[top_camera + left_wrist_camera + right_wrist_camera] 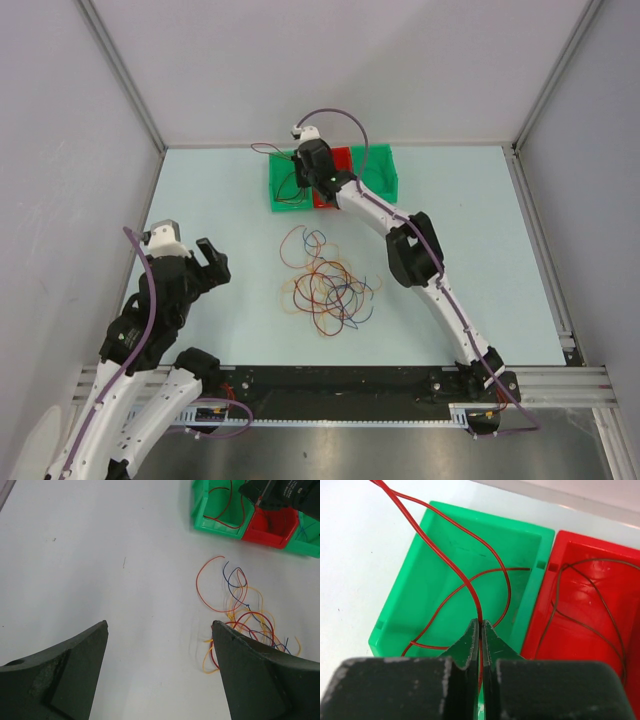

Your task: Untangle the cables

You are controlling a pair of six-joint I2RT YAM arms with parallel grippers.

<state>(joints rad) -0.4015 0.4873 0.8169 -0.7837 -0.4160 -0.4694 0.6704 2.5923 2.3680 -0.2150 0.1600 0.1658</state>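
Right gripper pinching a red cable over the green bin.
Left gripper hangs spread at lower left; I see tangled cables mid-tabletop.

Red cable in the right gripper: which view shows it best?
Right wrist: the red cable is pinched in the shut right gripper, close up. Top external shows a faint loop; left wrist, a distant piece in the green bin.

Glossy green plastic bin, shinier red plastic bin (bright glare), matt black right claw, smooth table
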